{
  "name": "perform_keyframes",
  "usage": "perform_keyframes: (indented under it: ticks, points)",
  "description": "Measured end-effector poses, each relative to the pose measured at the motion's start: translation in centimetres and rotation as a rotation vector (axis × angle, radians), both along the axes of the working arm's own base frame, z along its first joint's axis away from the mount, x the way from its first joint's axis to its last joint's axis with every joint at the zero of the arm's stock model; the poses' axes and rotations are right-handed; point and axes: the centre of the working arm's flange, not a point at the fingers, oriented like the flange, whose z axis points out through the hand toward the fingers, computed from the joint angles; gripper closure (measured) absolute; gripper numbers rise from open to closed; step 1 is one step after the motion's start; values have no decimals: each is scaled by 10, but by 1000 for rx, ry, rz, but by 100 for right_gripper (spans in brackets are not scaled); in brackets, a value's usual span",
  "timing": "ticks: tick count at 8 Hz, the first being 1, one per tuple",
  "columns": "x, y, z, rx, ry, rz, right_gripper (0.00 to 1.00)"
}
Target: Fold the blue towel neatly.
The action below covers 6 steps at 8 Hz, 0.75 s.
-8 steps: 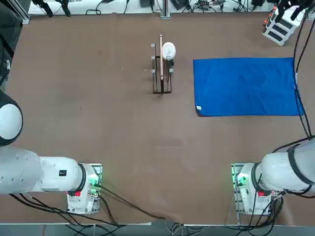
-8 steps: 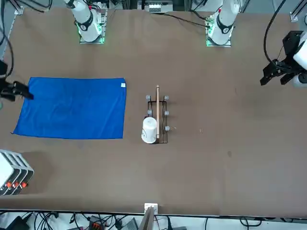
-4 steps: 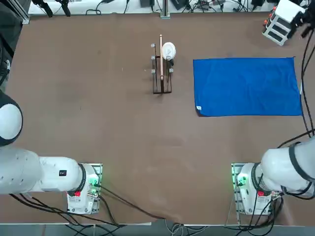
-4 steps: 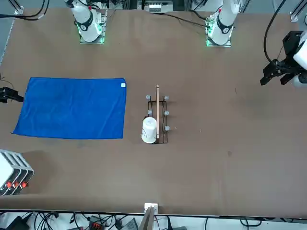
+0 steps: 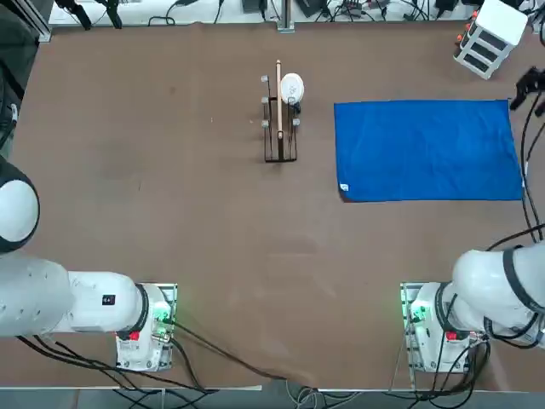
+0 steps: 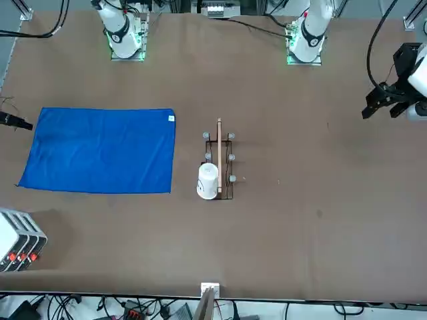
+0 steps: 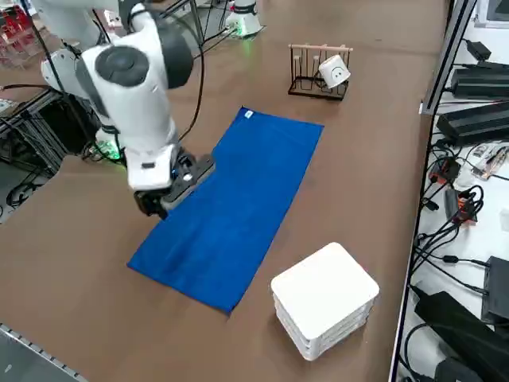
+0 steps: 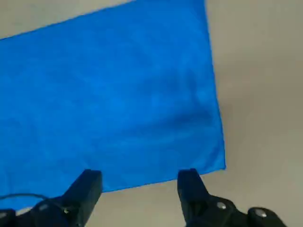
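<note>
The blue towel [image 5: 426, 151] lies flat and spread out on the brown table, its small white tag [image 5: 344, 187] at the corner toward the table's middle. It also shows in the front view [image 6: 100, 152] and the right side view [image 7: 238, 199]. My right gripper [image 7: 155, 205] hovers above the towel's right end, by its robot-side long edge. In the wrist view the gripper [image 8: 139, 183] is open and holds nothing; its fingertips [image 8: 90, 182] stand just off the towel [image 8: 109, 94] edge, near a corner. Only a dark sliver of the gripper [image 5: 528, 83] shows in the top view, and likewise in the front view [image 6: 15, 121].
A small wooden rack [image 5: 279, 128] with a white cup [image 5: 291, 87] on it stands left of the towel. A white stacked box [image 5: 487, 38] sits beyond the towel's far right corner. Cables and equipment [image 7: 469, 119] line the table's far edge.
The right gripper has swung toward the robot side, along the towel's right end. The towel has not moved.
</note>
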Motion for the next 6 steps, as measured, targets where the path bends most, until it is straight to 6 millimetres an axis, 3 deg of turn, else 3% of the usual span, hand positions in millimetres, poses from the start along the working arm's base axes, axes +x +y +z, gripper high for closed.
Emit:
perform_keyframes:
  ticks: [4, 6]
  points:
    - [-88, -48, -82, -5, 6, -208, 11]
    - [-110, -64, -104, -11, 2, -258, 16]
